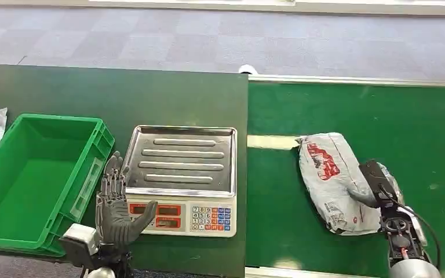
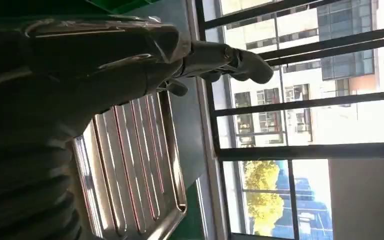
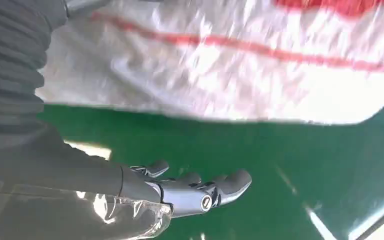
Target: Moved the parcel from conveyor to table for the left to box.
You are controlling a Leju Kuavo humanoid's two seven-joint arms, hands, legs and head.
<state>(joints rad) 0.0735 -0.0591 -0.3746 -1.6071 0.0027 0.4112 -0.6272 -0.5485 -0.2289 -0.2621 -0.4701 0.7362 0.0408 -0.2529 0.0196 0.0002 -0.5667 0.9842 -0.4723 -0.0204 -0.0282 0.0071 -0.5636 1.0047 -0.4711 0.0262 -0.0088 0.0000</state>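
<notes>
**Right hand at the parcel, left hand waiting by the scale**

We take the scale as our landmark. It stands on the dark green table, its steel pan uppermost and its keypad facing us.

The parcel, a grey bag with red print, lies flat on the green conveyor, well to the right of the scale and past the seam where belt meets table. It has not yet left the belt, so we judge the transfer to be at its grasping step.

Our right hand is at the parcel's right flank, on the side away from the scale. In the right wrist view its fingers are extended and apart above bare belt, with the bag close beside them. We judge the hand open and holding nothing; whether the thumb touches the bag we cannot tell. Approaching from the far side suits a sweep or lift toward the scale.

Our left hand is raised, palm showing, fingers spread, empty, at the scale's near left corner. It sits between the scale and the green box, which lies just left of the scale, open and ready to receive.
</notes>
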